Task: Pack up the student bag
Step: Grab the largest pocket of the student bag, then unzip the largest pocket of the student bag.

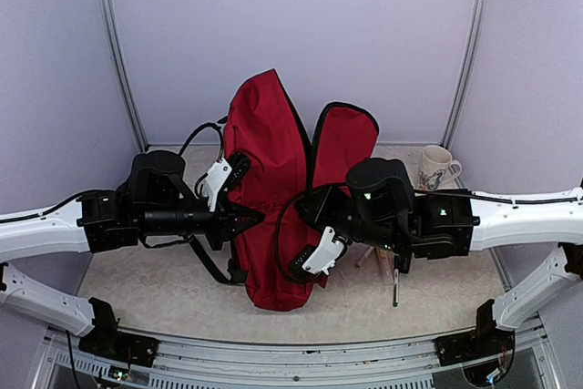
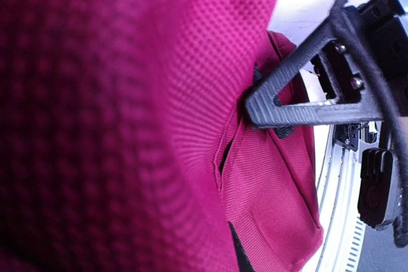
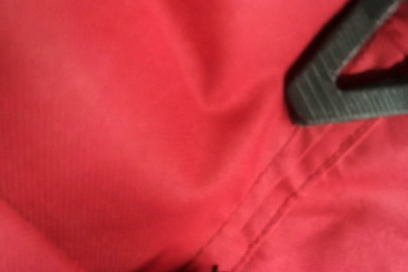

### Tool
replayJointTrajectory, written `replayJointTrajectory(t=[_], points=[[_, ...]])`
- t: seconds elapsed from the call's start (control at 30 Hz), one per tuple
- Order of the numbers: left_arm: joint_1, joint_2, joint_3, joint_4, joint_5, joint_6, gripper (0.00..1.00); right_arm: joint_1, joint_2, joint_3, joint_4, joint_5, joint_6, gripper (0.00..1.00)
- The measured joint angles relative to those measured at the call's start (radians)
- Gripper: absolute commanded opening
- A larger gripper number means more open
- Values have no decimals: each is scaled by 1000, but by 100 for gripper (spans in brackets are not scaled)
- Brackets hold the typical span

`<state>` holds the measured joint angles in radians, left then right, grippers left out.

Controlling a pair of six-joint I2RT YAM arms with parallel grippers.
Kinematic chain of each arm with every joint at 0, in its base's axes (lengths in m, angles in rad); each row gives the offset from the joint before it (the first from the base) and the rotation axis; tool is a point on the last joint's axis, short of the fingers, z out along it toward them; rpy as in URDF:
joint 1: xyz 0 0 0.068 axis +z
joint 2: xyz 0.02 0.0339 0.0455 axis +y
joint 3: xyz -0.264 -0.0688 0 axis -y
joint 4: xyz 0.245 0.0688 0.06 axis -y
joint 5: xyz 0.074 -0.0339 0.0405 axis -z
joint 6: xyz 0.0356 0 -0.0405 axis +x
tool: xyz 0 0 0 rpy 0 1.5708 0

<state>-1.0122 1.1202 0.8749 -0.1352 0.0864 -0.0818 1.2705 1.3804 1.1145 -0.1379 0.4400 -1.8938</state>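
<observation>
Bag btwn L pincer, R pincer

We're looking at a beige, speckled table under soft, even light. Behind the table and on both its sides rise plain lilac walls. Slim metal poles stand up from the table's far corners, and a ribbed metal rail runs along its near edge.
</observation>
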Motion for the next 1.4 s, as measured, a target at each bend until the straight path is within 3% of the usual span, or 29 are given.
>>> replayJointTrajectory(t=[0.23, 0.57, 1.13, 1.17, 1.2, 1.23, 1.27, 1.33, 1.4], points=[[-7, 0, 1, -9, -10, 15, 0, -2, 5, 3, 24, 4, 47, 0], [-53, 37, 17, -23, -86, 51, 0, -12, -5, 124, 49, -153, 456, 0], [-109, 19, 18, -32, -118, 95, 0, -203, 6, 325, 53, -414, 978, 0], [-109, 18, 18, -31, -119, 97, 8, -213, 10, 328, 53, -426, 1008, 0], [-109, 18, 18, -31, -122, 98, 27, -220, 11, 330, 53, -436, 1028, 0], [-108, 18, 18, -31, -126, 98, 54, -227, 14, 335, 53, -447, 1050, 0], [-108, 18, 18, -30, -135, 105, 69, -229, 18, 342, 51, -455, 1075, 0], [-100, 9, 18, -20, -160, 111, 84, -232, 29, 361, 53, -461, 1112, 0], [-83, -8, 18, -6, -182, 110, 89, -233, 33, 370, 63, -458, 1145, 0]])
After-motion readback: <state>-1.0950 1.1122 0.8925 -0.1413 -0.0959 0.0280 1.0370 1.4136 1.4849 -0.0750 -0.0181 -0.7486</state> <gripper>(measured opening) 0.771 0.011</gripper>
